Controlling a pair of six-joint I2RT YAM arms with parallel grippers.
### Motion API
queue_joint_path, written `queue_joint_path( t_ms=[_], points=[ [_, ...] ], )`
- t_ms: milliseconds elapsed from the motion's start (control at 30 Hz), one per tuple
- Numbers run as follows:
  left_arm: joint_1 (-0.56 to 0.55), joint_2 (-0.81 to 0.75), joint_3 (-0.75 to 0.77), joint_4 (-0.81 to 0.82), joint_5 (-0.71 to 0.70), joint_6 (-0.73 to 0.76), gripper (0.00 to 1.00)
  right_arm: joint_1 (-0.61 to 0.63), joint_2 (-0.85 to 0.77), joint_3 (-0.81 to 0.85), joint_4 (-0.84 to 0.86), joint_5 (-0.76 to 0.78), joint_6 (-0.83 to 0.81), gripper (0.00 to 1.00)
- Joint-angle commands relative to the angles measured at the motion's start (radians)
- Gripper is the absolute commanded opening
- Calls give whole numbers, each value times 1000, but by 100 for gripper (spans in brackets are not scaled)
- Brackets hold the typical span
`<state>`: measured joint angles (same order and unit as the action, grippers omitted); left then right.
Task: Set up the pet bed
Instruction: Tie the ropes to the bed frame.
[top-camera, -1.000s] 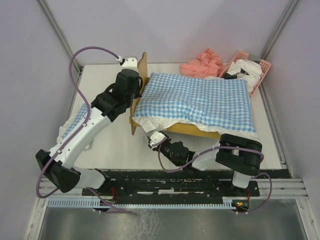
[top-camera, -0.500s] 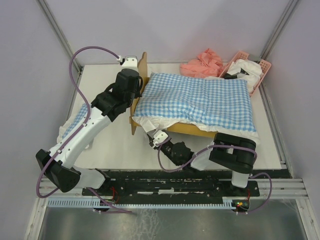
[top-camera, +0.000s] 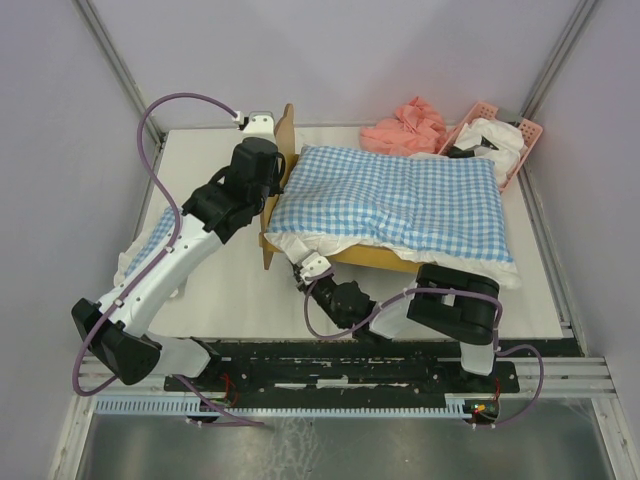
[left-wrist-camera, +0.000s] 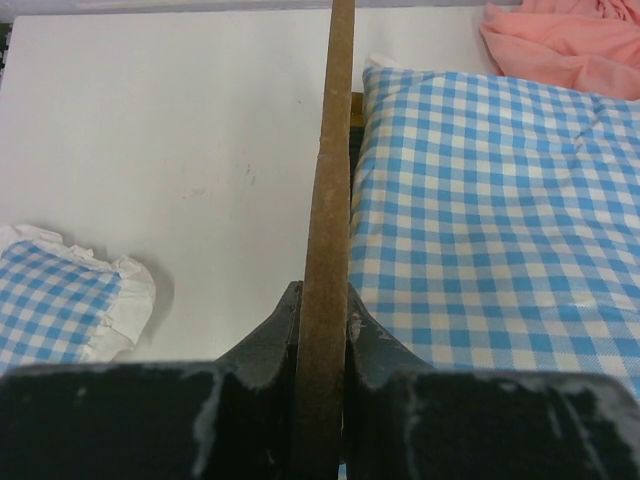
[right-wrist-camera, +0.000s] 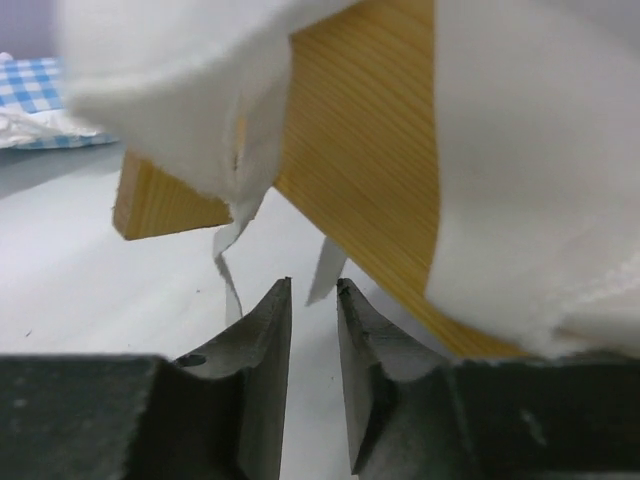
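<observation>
Left end effector (left-wrist-camera: 322, 300) clamped on the headboard (left-wrist-camera: 335, 150) edge of the pet bed (top-camera: 385, 262). Right end effector (right-wrist-camera: 313, 292) has fingers narrowly apart, gripping nothing, just below the white frill (right-wrist-camera: 170, 90) hanging over the bed's near rail. Bed sits mid-desk (top-camera: 215, 170) under the blue-checked cushion (top-camera: 400, 200).

Around the pet bed (top-camera: 270, 250): what I'm not making out

The checked cushion (top-camera: 400, 200) is covering the bed's whole base. Its white frill (right-wrist-camera: 540, 180) is blurring across my right wrist view and hiding most of the side rail, so I cannot tell whether a hanging strip is touching my right gripper (right-wrist-camera: 314, 300). The headboard (left-wrist-camera: 335, 150) is running off my left wrist view, top and bottom. Left of the bed, my left arm (top-camera: 190, 240) is covering part of a smaller checked cushion (top-camera: 150, 245). The contents of the pink basket (top-camera: 527, 130) beyond the bed are too small to tell.
</observation>
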<state>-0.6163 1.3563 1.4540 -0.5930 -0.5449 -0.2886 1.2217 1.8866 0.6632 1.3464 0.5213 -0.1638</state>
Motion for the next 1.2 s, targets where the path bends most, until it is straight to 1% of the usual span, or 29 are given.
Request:
queue_joint_path(
  t_ms=[0,33,100,133,333,533,767,800,833,867,967,1067,1100,1167],
  points=[
    [23,-11,-3,86,-135,-230,3,-31,10,65,94,150,25,25],
    [23,-11,-3,85,-134,-231,3,-31,13,65,94,170,22,20],
    [23,-12,-3,87,-134,-233,3,-31,19,61,95,186,14,6],
    [23,-14,-5,91,-135,-233,3,-31,19,56,93,179,12,2],
    [22,-23,-20,106,-156,-233,3,-31,-8,-18,83,72,14,2],
    [25,-26,-38,127,-156,-240,3,-31,4,-70,62,-13,16,2],
    [24,-19,-37,128,-147,-251,3,-31,19,-87,90,-21,10,2],
    [24,-19,-37,128,-146,-252,3,-31,18,-86,93,-9,15,6],
    [25,-19,-37,127,-143,-254,3,-31,17,-81,94,7,18,15],
    [25,-18,-35,123,-140,-257,3,-31,18,-74,95,17,14,21],
    [26,-17,-19,100,-126,-273,3,-31,33,-34,93,42,-19,32],
    [26,-24,-6,71,-129,-298,3,-31,37,-1,94,22,-32,42],
    [25,-26,2,57,-133,-309,3,-31,37,8,94,17,-28,45],
    [26,-25,17,29,-138,-324,3,-31,37,14,94,28,-13,48]
  ],
)
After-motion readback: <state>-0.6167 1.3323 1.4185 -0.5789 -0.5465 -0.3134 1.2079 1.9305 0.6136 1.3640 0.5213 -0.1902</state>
